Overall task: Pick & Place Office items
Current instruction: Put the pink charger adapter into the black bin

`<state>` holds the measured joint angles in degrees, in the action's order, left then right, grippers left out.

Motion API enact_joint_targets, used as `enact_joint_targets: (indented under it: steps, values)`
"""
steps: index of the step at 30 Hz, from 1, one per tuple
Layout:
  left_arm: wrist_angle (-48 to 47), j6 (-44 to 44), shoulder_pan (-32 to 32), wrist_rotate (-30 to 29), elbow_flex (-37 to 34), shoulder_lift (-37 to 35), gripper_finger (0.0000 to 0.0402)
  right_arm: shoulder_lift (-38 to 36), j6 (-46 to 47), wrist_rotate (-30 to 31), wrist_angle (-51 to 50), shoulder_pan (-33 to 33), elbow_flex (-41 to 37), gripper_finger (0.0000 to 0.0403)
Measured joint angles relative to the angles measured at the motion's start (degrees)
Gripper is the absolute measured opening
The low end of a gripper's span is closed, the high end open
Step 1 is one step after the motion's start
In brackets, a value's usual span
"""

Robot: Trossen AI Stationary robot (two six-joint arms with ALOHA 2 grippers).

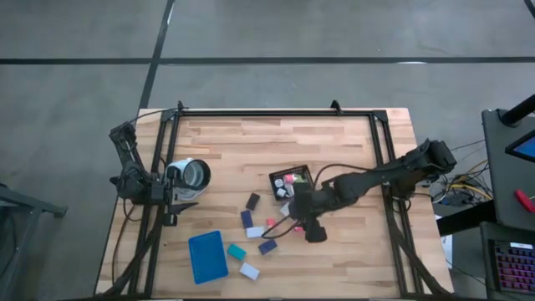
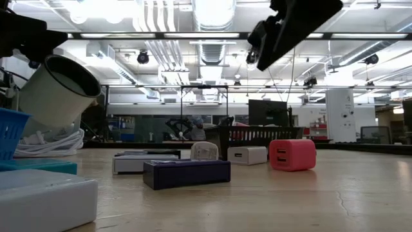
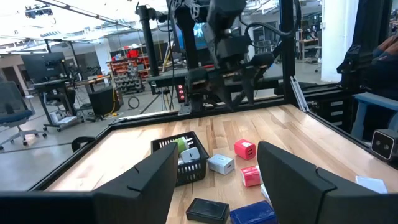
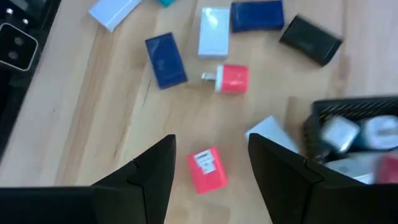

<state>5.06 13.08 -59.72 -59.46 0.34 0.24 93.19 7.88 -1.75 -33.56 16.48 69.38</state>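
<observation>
Right gripper over a pink charger, about to pick.
Left gripper (image 3: 214, 180) parked at the table's left edge, fingers released, empty; right gripper (image 4: 211, 171) spread and empty over the small pink plastic charger block (image 4: 206, 169); should descend straight, centred; black mesh basket (image 4: 354, 134) near, bare wood around.

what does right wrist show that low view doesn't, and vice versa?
Only right wrist: a black block, and chargers inside the black mesh basket.
Only low view: a white cup held tilted up off the table at far left, and the room's ceiling lights.
Both: the right gripper above a red charger, a navy block, a white charger, and the wooden table.
</observation>
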Motion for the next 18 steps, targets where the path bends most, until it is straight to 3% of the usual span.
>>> enact_joint_targets:
  steps: [3,9,18]
  values:
    - [0.0,0.02,0.02,0.0,-0.02,-0.01,0.0225,0.44,0.3,-0.04,-1.05,0.56,-1.24,0.0201]
    - [0.0,0.0,0.01,0.01,-0.01,0.01,0.0225,0.85,-11.32,-0.05,0.04,0.53,-5.35,0.0201]
    - [0.0,0.02,0.0,0.02,-0.02,0.0,0.0225,0.92,-12.96,-0.42,14.02,0.53,-13.03,0.0201]
